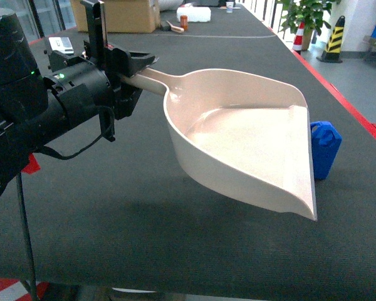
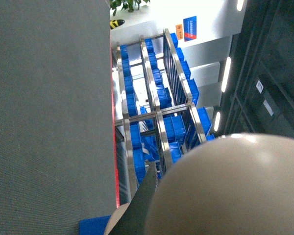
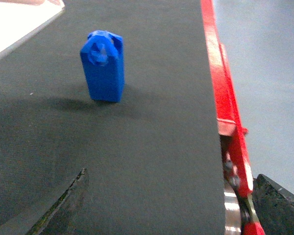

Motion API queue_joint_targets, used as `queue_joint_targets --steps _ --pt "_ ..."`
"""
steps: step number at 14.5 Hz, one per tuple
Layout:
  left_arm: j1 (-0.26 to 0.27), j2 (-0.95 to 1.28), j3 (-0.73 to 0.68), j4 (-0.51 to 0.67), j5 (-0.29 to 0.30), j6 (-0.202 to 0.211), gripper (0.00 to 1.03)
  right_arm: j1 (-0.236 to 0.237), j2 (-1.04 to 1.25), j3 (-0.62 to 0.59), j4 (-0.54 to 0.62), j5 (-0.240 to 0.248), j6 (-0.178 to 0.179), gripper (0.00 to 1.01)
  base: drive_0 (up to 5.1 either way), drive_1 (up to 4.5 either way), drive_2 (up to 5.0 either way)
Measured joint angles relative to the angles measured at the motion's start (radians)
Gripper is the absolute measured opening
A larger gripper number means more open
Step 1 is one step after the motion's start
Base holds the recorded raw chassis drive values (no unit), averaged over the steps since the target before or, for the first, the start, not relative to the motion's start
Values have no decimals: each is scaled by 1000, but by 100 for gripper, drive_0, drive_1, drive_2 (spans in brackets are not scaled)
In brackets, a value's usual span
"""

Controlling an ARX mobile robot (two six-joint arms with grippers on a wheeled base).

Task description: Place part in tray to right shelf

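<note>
The beige tray (image 1: 238, 135) hangs tilted over the black table, its wide lip toward the right. My left gripper (image 1: 133, 70) is shut on the tray's handle. In the left wrist view the tray's body (image 2: 235, 188) fills the lower right, beside one dark finger (image 2: 146, 208). The small blue part (image 1: 324, 149) stands upright on the table just right of the tray's lip. The right wrist view shows the part (image 3: 104, 66) ahead of my right gripper (image 3: 171, 205), which is open and empty. The right shelf (image 2: 157, 115), a steel rack, stands beyond the table's red edge.
The table's red edge (image 3: 220, 78) runs close to the right of the part. Blue crates (image 2: 179, 125) sit in the rack. A cardboard box (image 1: 122, 14) and small items lie at the table's far end. A traffic cone (image 1: 299, 36) and potted plant (image 1: 307, 12) stand on the floor.
</note>
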Motion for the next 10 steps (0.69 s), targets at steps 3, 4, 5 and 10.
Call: queue_joint_targets --steps 3,4,5,10 --pt "0 0 0 1 0 0 13 35 387 214 100 -97 -74 98 0 0 0" --pt "0 0 0 1 0 0 13 63 577 350 84 -105 -94 98 0 0 0" --pt "0 0 0 1 -1 0 13 82 652 426 66 -101 -101 98 0 0 0" --pt "0 0 0 1 -1 0 13 126 814 640 -20 -81 -99 98 0 0 0"
